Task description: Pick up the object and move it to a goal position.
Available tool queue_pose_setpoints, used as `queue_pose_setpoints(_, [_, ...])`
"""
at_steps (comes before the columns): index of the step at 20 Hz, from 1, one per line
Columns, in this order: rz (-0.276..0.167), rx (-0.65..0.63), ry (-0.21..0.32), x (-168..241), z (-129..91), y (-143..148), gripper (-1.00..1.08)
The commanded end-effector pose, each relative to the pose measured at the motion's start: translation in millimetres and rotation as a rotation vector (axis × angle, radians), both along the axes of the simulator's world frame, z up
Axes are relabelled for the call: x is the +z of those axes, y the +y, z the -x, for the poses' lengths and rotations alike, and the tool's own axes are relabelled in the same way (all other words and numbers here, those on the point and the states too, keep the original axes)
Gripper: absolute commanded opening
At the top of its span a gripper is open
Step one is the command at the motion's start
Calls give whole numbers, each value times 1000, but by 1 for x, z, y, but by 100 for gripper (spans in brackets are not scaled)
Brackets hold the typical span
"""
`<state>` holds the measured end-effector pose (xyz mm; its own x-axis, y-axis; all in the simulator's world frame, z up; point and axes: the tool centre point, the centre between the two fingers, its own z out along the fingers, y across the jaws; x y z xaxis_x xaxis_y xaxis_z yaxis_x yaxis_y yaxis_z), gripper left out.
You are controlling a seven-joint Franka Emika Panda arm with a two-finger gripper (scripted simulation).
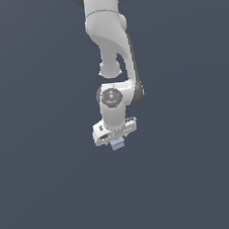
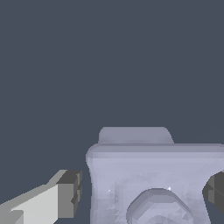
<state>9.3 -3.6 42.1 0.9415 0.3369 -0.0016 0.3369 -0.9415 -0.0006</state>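
Wrist view shows our white gripper [image 2: 140,192] with its fingers apart, straddling the small pale lavender-grey irregular object, not yet clamped, so we can grasp it.

White, glossy arm [image 1: 109,32] of rounded, tubular links, shaded grey along the edges. Dark grey to black bands at the joints, seen near the top and beside the wrist. Round dark cap [image 1: 111,97] on the wrist joint, with a small pale blue centre and a tiny red spot. White, boxy end effector [image 2: 142,193] body. Fingers [image 2: 43,203] white, blocky, tipped with dark grey pads [image 2: 69,194].
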Motion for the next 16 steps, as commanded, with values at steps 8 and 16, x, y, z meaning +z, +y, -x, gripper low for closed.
queue_pose_setpoints(8, [0, 0, -2, -1, -1, 0, -100])
queue_pose_setpoints(16, [0, -1, -2, 1, 3, 1, -100])
